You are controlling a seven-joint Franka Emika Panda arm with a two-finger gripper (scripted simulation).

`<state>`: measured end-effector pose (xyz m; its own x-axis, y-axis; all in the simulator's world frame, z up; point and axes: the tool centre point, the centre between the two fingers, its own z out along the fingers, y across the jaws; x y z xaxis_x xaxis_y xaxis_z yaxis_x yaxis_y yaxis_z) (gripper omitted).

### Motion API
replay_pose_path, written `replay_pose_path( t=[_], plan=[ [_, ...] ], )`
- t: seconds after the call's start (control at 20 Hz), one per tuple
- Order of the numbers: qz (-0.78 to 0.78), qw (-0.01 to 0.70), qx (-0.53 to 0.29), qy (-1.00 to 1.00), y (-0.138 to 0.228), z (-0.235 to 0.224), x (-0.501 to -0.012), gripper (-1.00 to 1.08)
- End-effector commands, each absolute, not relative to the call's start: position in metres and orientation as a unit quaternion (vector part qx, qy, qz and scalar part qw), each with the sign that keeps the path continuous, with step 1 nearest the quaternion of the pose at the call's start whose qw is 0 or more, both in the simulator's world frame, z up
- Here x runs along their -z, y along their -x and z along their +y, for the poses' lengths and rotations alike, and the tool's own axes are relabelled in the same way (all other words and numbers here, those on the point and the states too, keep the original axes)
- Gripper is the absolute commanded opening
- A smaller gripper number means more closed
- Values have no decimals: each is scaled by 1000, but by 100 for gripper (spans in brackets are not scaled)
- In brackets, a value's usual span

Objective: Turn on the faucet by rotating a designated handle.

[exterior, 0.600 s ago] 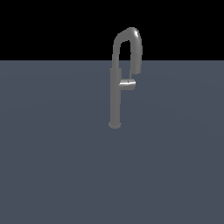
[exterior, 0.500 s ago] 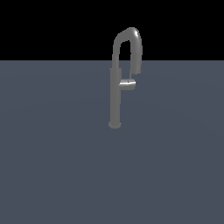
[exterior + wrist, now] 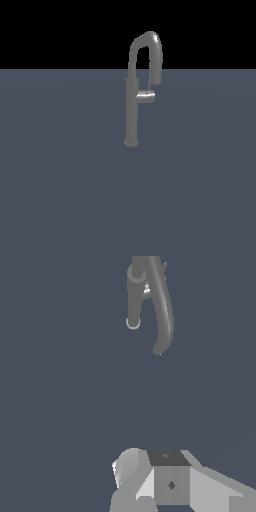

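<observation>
The tall grey faucet (image 3: 132, 115) stands upright on the dark grey surface, its arched spout curving over and down to the exterior view's right. The short stubby handle (image 3: 146, 96) sticks out sideways from the column at mid-height, with a shiny highlight. The arm and gripper are out of the exterior view. In the wrist view I look down on the faucet (image 3: 161, 311) from above, and a sliver of the handle (image 3: 146, 290) shows between column and spout. My gripper (image 3: 150, 476) is well apart from the faucet. Its fingers (image 3: 131, 468) sit together with no gap and hold nothing.
The flat dark grey surface (image 3: 60, 190) stretches all around the faucet. A black background lies beyond its far edge (image 3: 50, 68). Nothing else shows in either view.
</observation>
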<state>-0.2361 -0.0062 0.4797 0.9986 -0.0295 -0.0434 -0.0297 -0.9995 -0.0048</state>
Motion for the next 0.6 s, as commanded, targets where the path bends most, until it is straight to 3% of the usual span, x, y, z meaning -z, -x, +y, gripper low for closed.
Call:
replay_pose_path(
  t=[0.0, 0.55],
  plan=[
    [22, 10, -31, 999, 230, -5, -480, -100],
    [76, 63, -99, 990, 181, -1, -479, -100]
  ],
)
